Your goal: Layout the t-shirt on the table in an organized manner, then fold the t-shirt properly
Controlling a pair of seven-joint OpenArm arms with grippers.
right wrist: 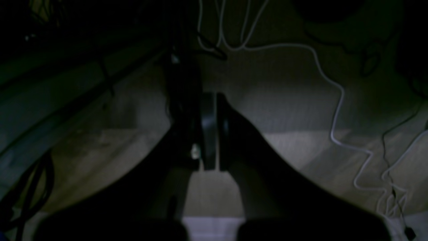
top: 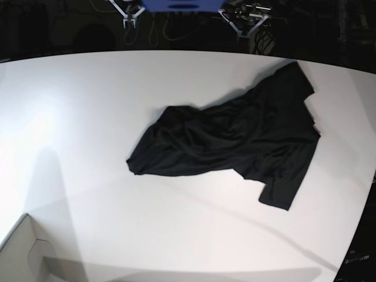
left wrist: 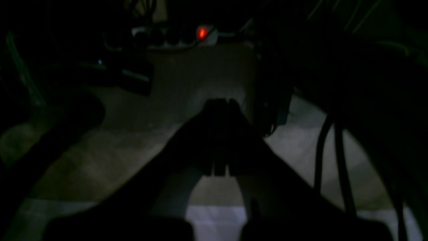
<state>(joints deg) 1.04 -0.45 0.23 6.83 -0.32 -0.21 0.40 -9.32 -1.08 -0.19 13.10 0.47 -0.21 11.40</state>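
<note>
So the white counter (top: 88, 117) has the black t-shirt (top: 235, 141) crumpled on it, nowhere near either gripper. Left gripper (left wrist: 220, 103) and right gripper (right wrist: 210, 97) both point down at a dim floor, clamped together, holding nothing.

- Bare table (top: 88, 117) all round the t-shirt (top: 235, 141); widest on the view's left.
- Pale box corner (top: 23, 252) at near-left edge.
</note>
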